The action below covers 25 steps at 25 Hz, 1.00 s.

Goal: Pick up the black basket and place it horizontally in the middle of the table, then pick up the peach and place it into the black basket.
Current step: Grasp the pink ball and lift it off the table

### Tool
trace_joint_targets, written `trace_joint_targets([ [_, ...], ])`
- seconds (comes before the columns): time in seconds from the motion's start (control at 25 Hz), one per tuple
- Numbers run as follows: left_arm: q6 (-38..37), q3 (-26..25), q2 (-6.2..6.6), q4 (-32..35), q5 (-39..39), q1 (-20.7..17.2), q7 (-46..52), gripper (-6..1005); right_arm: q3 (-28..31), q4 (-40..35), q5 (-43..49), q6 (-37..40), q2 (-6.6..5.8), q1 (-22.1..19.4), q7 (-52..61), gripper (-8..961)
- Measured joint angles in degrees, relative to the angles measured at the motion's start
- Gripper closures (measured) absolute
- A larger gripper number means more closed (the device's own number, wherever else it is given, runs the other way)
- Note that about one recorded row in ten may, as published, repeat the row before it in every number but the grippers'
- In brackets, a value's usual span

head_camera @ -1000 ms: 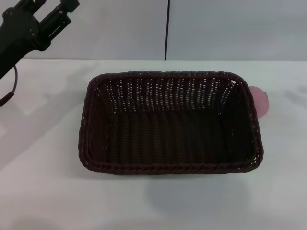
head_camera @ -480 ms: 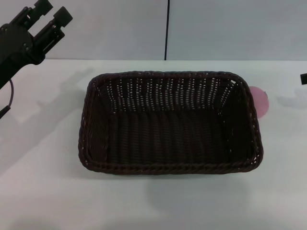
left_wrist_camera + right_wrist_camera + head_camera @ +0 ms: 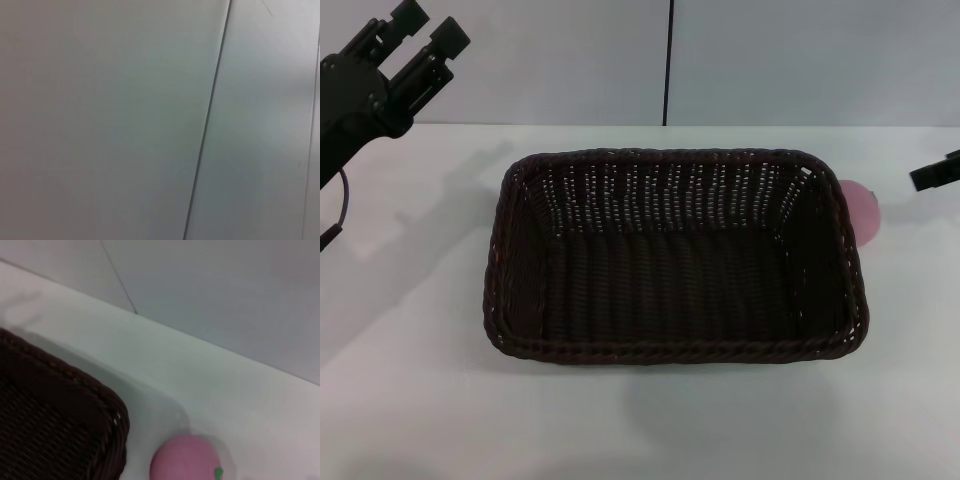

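The black basket (image 3: 672,255) lies lengthwise across the middle of the white table (image 3: 410,340), empty. The pink peach (image 3: 866,210) sits on the table just outside the basket's far right corner, partly hidden by the rim. The right wrist view shows the peach (image 3: 187,460) with a green bit, beside the basket's corner (image 3: 60,425). My left gripper (image 3: 418,32) is raised at the far left, above the table's back edge, with its two fingers apart and empty. Only a dark tip of my right gripper (image 3: 934,173) shows at the right edge, beyond the peach.
A grey wall with a dark vertical seam (image 3: 669,60) stands behind the table. The left wrist view shows only that wall (image 3: 100,120). White tabletop lies in front of the basket and to its left.
My right gripper has come into view at the right edge, moving in toward the peach. My left gripper sank a little at the far left. Basket and peach have not moved.
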<state>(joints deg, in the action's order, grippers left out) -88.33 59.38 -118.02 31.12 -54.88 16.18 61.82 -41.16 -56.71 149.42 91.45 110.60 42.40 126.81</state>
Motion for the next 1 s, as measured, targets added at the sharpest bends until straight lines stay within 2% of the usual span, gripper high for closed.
trace_joint_targets([
  [0.52, 0.32, -0.59, 0.07, -1.42, -0.23, 0.45, -0.87, 331, -11.53, 2.59, 1.08, -6.02, 4.22, 0.20, -2.85, 310],
  [1.0, 0.01, -0.58, 0.07, -2.31, -0.12, 0.17, -0.91, 331, -12.50, 4.75, 1.54, -9.20, 5.15, 0.37, -2.89, 346],
])
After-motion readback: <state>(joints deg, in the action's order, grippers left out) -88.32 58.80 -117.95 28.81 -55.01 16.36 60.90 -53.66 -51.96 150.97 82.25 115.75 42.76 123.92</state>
